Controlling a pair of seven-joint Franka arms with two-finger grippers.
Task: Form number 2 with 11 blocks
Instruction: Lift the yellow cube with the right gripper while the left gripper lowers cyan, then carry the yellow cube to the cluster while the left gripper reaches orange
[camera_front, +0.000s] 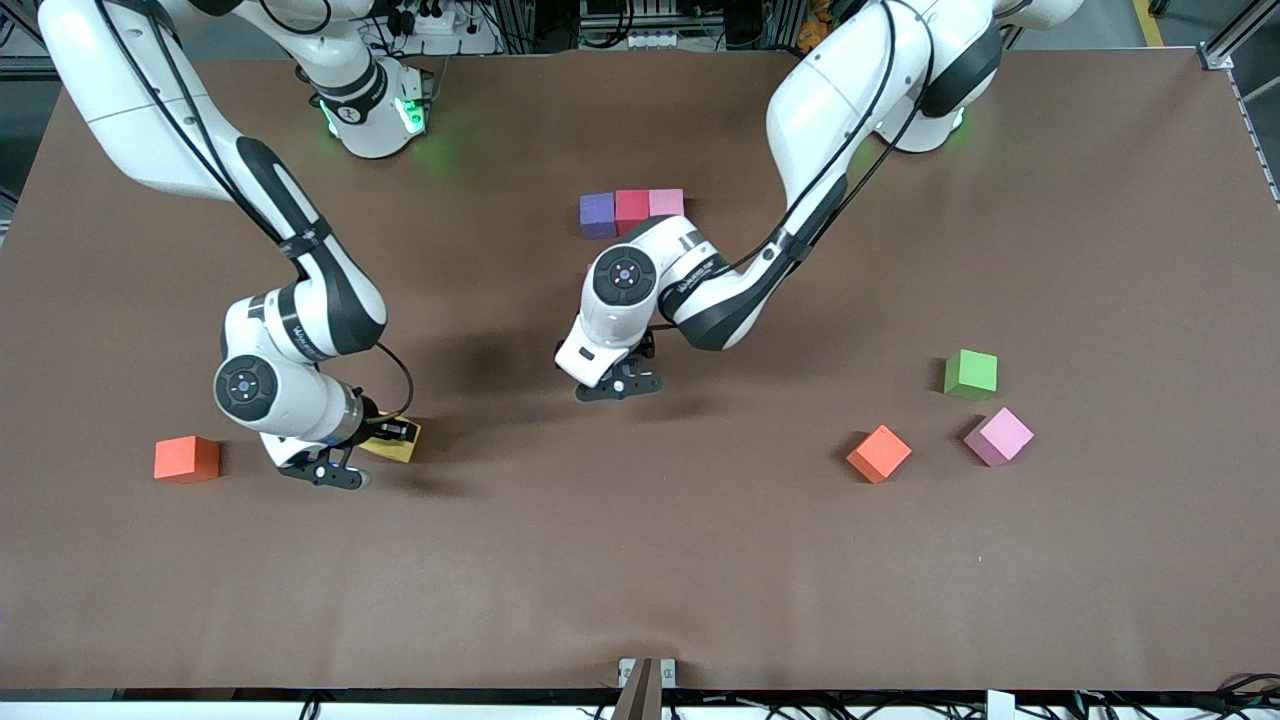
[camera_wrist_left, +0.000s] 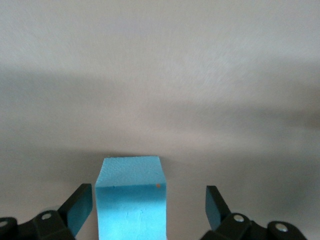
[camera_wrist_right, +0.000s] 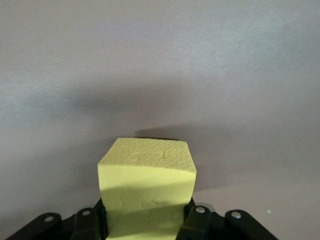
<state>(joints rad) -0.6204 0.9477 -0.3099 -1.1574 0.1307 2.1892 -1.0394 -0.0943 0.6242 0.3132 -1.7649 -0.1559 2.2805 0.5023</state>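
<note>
Seemingly midway through the job, two Franka arms work over a brown table (camera_front: 700, 560) strewn with foam cubes. Toward the right arm's end lies a red cube (camera_front: 187, 458); just beside it the right gripper (camera_front: 330, 472) sits low at the table, its jaws clenched on a yellow cube (camera_front: 395, 443) that the front view mostly hides under the wrist, though the right wrist view shows the yellow cube (camera_wrist_right: 147, 187) pinned between the dark fingers (camera_wrist_right: 90, 222). Near the table's middle, close to the arms' bases, a purple cube (camera_front: 597, 214), a second red cube (camera_front: 631, 208) and a pink cube (camera_front: 666, 202) stand touching in a row, the start of the number 2; the left arm's elbow cuts off their lower edges. Nearer the front camera than that row, the left gripper (camera_front: 618, 383) hangs with its jaws released; the left wrist view shows a light blue cube (camera_wrist_left: 131, 197) between the spread fingers (camera_wrist_left: 80, 207), closer to one than the other, and the front view hides this cube entirely. Toward the left arm's end lie an orange cube (camera_front: 879, 453), a green cube (camera_front: 971, 374) and another pink cube (camera_front: 998, 436), well apart from the row.
</note>
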